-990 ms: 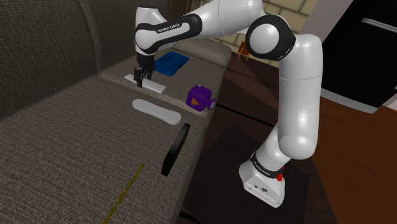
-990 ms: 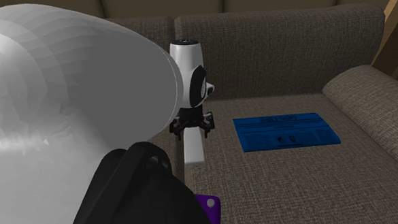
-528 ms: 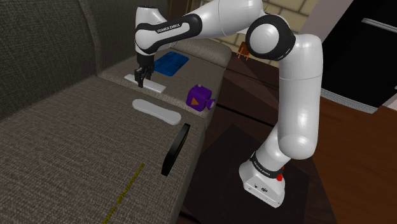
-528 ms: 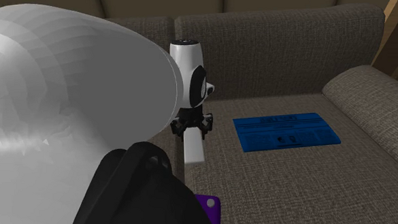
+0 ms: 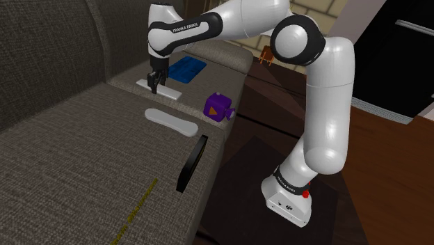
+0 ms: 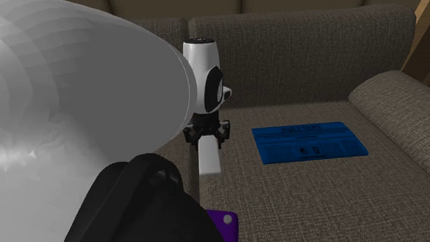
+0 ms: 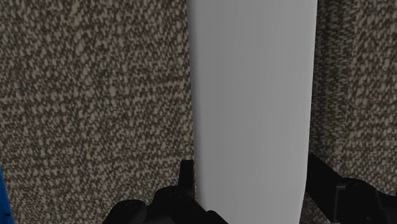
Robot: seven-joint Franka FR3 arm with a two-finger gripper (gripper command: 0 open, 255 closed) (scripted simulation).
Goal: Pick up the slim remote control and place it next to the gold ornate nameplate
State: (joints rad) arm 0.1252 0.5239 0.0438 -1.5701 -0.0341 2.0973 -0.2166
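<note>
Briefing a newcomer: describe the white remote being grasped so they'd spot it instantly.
On the grey-brown sofa seat, look beside the blue flat panel. The straight-edged white remote there is clasped by the black jaws; its rounded white neighbour lies free.

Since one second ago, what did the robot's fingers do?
The fingers closed in on the white remote and now clasp its sides, and the arm lifted slightly. The blue mat, the purple block and the other white bar stayed where they were.

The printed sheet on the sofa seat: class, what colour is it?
The sheet is blue, clearest in the second exterior view.
</note>
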